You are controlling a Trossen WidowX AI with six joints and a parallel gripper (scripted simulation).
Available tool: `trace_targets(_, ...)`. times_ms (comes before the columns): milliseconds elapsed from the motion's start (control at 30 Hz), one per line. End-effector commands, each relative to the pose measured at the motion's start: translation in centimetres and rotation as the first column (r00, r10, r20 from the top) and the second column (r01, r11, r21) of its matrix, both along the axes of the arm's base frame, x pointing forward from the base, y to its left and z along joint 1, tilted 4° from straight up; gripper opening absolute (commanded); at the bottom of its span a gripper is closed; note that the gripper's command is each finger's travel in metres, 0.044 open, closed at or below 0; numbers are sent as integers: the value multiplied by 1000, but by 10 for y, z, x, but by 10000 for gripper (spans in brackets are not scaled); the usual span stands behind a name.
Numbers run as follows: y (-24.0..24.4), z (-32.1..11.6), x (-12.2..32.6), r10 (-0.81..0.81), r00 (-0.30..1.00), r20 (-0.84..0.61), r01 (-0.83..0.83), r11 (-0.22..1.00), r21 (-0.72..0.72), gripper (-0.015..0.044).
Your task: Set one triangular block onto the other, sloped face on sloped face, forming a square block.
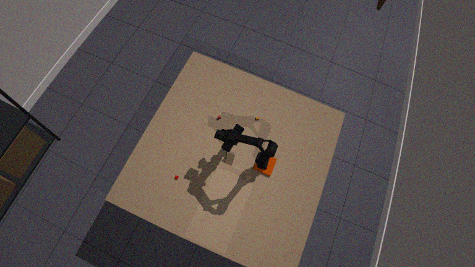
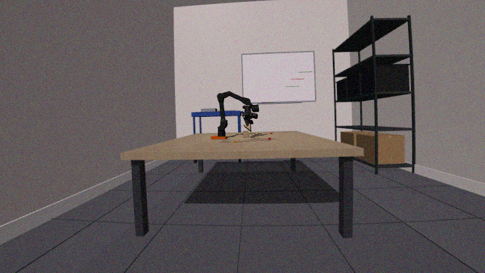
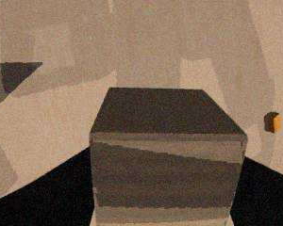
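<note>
My gripper (image 2: pixel 248 123) (image 3: pixel 160 156) is shut on one light wooden triangular block (image 2: pixel 247 126) (image 3: pixel 166 174) and holds it tilted above the table. In the wrist view a finger stands on each side of it and its near face is partly shaded. The other wooden block (image 1: pixel 229 159) (image 2: pixel 245 134) rests on the table just below the held one in the exterior view, with a gap between them. Its slope is too small to make out. In the top view the hand hides the fingertips and the held block.
Small red cubes (image 1: pixel 175 177) (image 1: pixel 218 117) (image 2: pixel 269 138) and an orange cube (image 1: pixel 256 118) (image 2: pixel 235 141) (image 3: pixel 274 122) lie on the table (image 1: pixel 280 222) (image 2: pixel 160 153). The arm's orange base (image 1: pixel 272 167) (image 2: pixel 217 138) stands at one side. A dark triangular patch at the wrist view's left edge is unclear.
</note>
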State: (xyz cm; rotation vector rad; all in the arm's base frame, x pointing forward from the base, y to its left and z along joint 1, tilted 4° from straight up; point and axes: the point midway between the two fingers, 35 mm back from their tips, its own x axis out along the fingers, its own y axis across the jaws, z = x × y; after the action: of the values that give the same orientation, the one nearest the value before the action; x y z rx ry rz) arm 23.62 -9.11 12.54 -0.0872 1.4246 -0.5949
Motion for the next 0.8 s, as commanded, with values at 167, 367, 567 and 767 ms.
trace_targets(167, -2, 2, 1, 239, 965, -104, -232, 970, 77, 0)
trace_targets(367, -3, 2, 1, 402, 903, -153, -383, 913, 138, 0)
trace_targets(567, -4, 3, 1, 556, 811, -180, -523, 828, 201, 0)
trace_targets(767, -5, 4, 1, 695, 694, -188, -647, 716, 261, 0)
